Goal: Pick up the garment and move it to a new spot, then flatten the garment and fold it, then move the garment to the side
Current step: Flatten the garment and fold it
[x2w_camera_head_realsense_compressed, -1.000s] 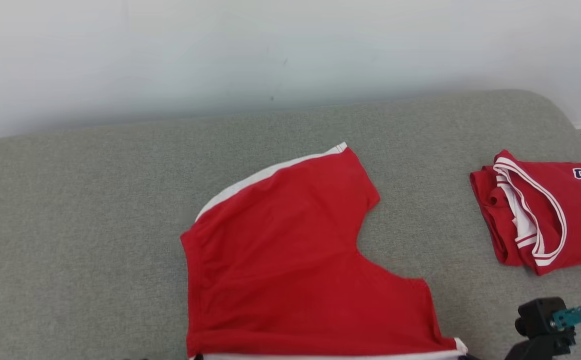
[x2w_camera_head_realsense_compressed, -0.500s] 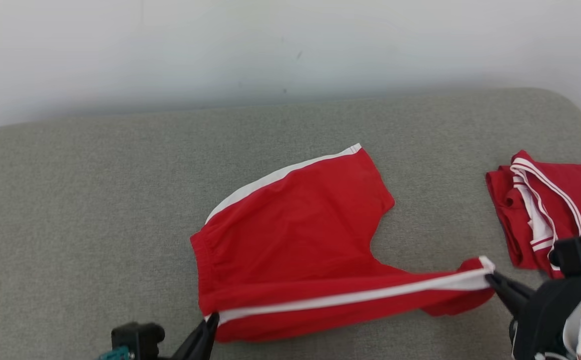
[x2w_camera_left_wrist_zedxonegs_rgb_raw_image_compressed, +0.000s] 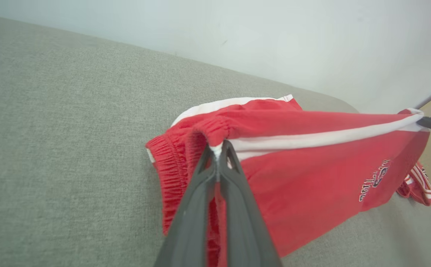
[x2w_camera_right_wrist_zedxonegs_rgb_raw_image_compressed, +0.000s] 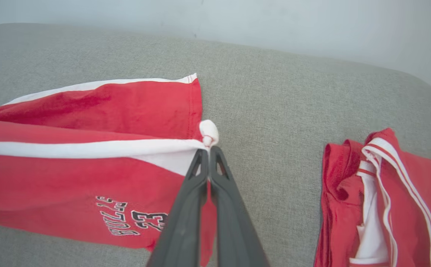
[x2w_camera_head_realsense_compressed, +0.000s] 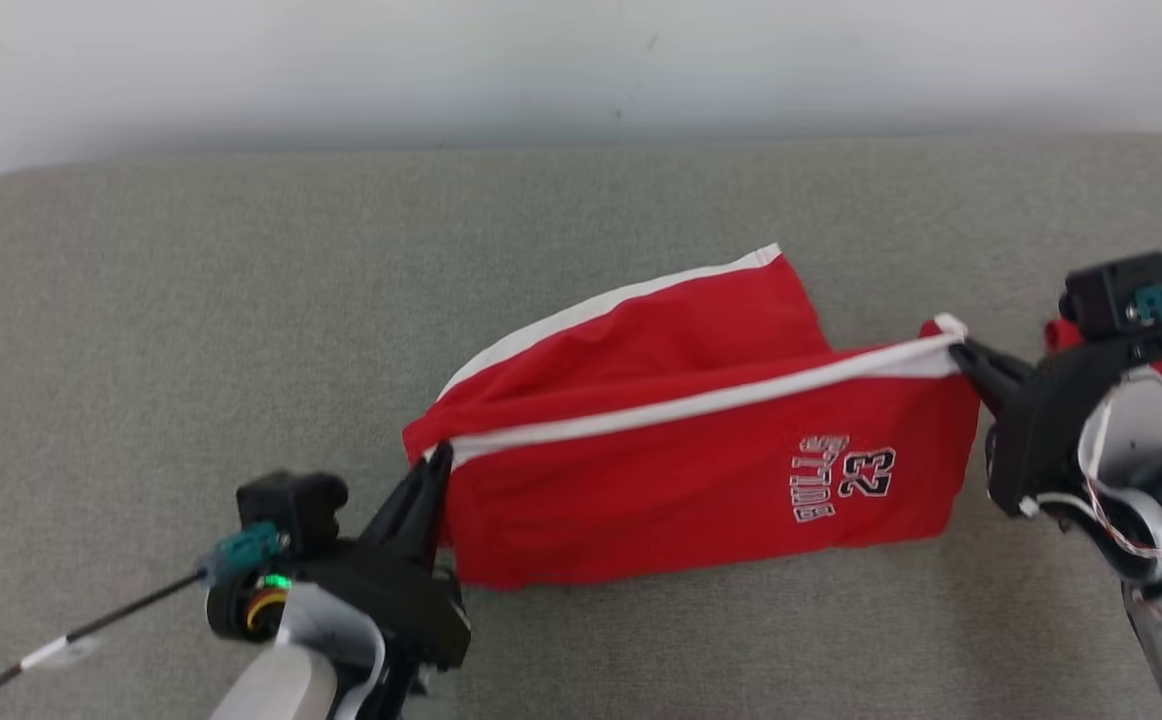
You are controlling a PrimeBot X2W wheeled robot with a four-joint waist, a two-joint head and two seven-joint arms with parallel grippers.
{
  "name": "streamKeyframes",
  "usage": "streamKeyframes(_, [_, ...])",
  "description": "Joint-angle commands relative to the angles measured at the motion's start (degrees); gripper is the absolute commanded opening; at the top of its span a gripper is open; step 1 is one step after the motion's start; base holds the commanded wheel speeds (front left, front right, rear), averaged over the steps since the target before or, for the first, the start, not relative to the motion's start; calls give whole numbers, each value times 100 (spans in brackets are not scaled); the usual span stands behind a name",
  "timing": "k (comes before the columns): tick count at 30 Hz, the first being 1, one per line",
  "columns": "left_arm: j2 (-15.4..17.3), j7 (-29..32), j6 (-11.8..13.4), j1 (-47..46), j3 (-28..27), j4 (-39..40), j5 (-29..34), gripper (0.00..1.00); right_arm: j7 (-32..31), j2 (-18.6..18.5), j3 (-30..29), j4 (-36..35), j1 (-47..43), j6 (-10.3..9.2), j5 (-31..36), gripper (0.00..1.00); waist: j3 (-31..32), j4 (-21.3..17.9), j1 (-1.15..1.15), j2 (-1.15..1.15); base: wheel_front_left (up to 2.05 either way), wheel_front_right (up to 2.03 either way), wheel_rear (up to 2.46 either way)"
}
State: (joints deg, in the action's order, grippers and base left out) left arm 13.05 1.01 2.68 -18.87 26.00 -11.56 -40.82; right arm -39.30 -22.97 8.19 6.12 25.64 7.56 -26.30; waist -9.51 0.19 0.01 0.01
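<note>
The garment [x2w_camera_head_realsense_compressed: 701, 470] is a pair of red shorts with white side stripes and a printed number, half lifted off the grey cushion [x2w_camera_head_realsense_compressed: 141, 320]. My left gripper [x2w_camera_head_realsense_compressed: 438, 462] is shut on the waistband corner at the white stripe; the left wrist view shows the garment [x2w_camera_left_wrist_zedxonegs_rgb_raw_image_compressed: 312, 178] pinched at the left gripper [x2w_camera_left_wrist_zedxonegs_rgb_raw_image_compressed: 218, 150]. My right gripper [x2w_camera_head_realsense_compressed: 963, 350] is shut on the leg hem corner; in the right wrist view the white hem bunches at the right gripper [x2w_camera_right_wrist_zedxonegs_rgb_raw_image_compressed: 208, 148] over the garment [x2w_camera_right_wrist_zedxonegs_rgb_raw_image_compressed: 89, 178]. The near leg hangs stretched between both grippers, above the far leg lying flat.
A folded red jersey [x2w_camera_right_wrist_zedxonegs_rgb_raw_image_compressed: 386, 207] with white trim lies on the cushion to the right, partly behind my right arm [x2w_camera_head_realsense_compressed: 1141, 450]. A pale wall [x2w_camera_head_realsense_compressed: 541, 60] runs along the cushion's far edge. Bare cushion extends to the left and in front.
Both grippers have raised the near edge of the garment and carried it away from me, over the far leg; the printed side now faces me. The camera has shifted too.
</note>
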Motion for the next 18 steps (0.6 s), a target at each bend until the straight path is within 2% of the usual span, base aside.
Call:
streamKeyframes(1, [-21, -52, 5, -209, 12, -104, 126, 0, 128, -68, 121, 206, 250, -15, -9, 0, -258, 169, -1, -1, 0, 0, 0])
streamKeyframes(10, [-316, -306, 93, -1219, 75, -889, 444, 0, 1004, 93, 508, 1674, 1467, -15, 414, 0, -756, 412, -1, -1, 0, 0, 0])
streamKeyframes(18, [-525, -551, 220, -1586, 40, -1316, 464, 0, 1593, 230, 808, 2505, 2253, -15, 547, 0, -1016, 545, -1, -1, 0, 0, 0])
